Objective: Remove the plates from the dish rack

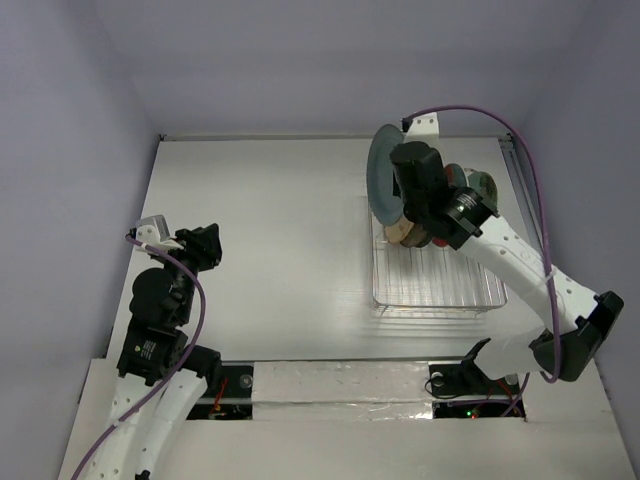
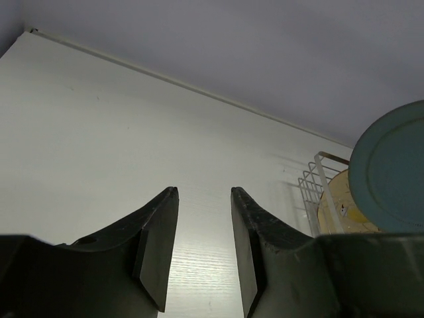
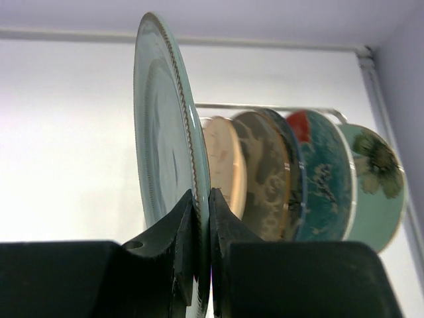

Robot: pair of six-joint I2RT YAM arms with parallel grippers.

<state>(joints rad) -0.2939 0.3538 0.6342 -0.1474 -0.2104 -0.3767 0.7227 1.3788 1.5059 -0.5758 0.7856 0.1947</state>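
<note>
Currently: right gripper clenched on teal plate rim.
Plate stands upright between its fingers; other plates sit racked to its right in dish rack; left gripper parted, empty.

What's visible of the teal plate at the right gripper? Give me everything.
The teal plate is round, plain and glossy, ceramic by its look, with a fine beaded line just inside the rim. It stands on edge, nearly vertical. The right gripper pinches its lower rim, one finger on each face. It sits at the left end of the dish rack and rises higher than the other plates lined up behind it. Its bottom edge is hidden, so I cannot tell whether it is clear of the prongs.
</note>
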